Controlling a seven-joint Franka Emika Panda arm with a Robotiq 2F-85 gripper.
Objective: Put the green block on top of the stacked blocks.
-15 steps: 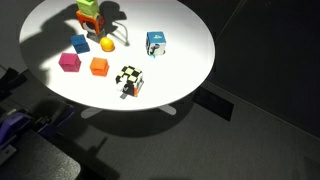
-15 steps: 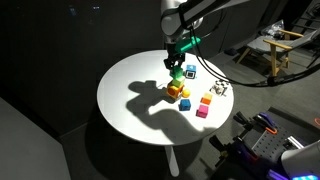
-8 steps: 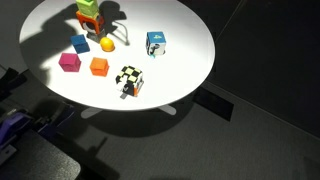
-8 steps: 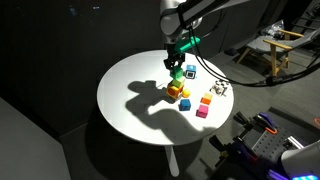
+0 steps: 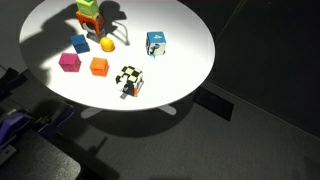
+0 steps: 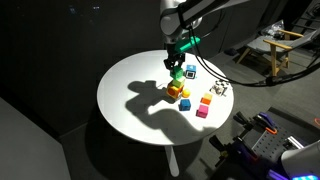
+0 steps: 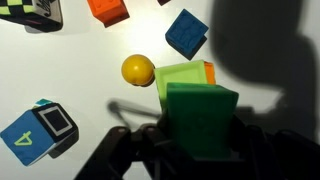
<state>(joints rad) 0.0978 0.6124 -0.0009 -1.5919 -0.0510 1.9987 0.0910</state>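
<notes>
In the wrist view my gripper (image 7: 200, 135) is shut on the green block (image 7: 200, 118), which sits between the dark fingers. Right below and behind it are the stacked blocks (image 7: 186, 76), a lighter green cube over an orange-red one, with a yellow ball (image 7: 138, 70) beside them. In both exterior views the stack (image 5: 89, 17) (image 6: 176, 88) stands on the round white table (image 5: 185, 55), and in the side view the gripper (image 6: 177, 64) hovers just above the stack with the green block (image 6: 177, 68) in it. In the exterior view from above the gripper is out of the picture.
A blue cube (image 5: 80, 43), a magenta cube (image 5: 69, 62), an orange cube (image 5: 99, 66), a black-and-white checkered cube (image 5: 129, 79) and a blue-and-white cube (image 5: 156, 43) lie on the table. A cable (image 5: 126, 32) lies near the stack. Dark floor surrounds the table.
</notes>
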